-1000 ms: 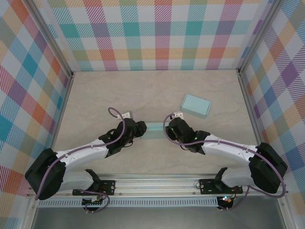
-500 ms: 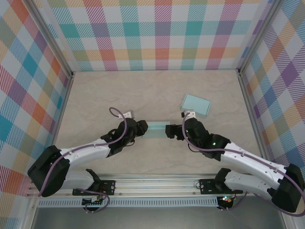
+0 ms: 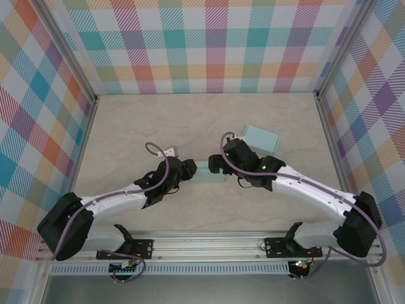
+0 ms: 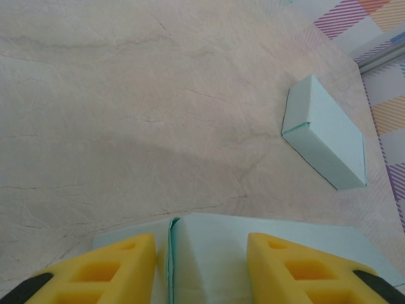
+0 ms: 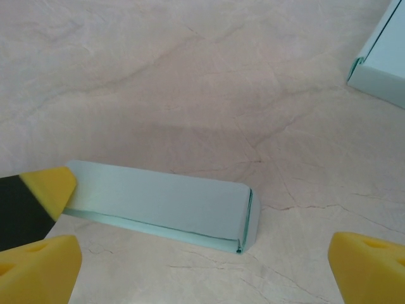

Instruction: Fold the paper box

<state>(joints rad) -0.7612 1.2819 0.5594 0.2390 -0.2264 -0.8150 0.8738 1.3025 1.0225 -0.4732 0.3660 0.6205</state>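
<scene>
Nearest you, your left gripper (image 4: 201, 253) clamps the box (image 5: 158, 202) by one end, mid-worktop (image 3: 158, 120). Your right gripper (image 5: 199, 253) hangs wide open over the other end, whose flap looks tucked. The body looks formed; the clamped end probably remains. Farther right lies a finished box (image 3: 262, 136).

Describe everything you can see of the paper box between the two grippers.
The paper box is pale mint, thin card, folded into a long flat-sided tube with one end flap tucked shut. It is held above the marbled table, its other end clamped in the left gripper. The open right gripper hovers over it, not touching.
</scene>
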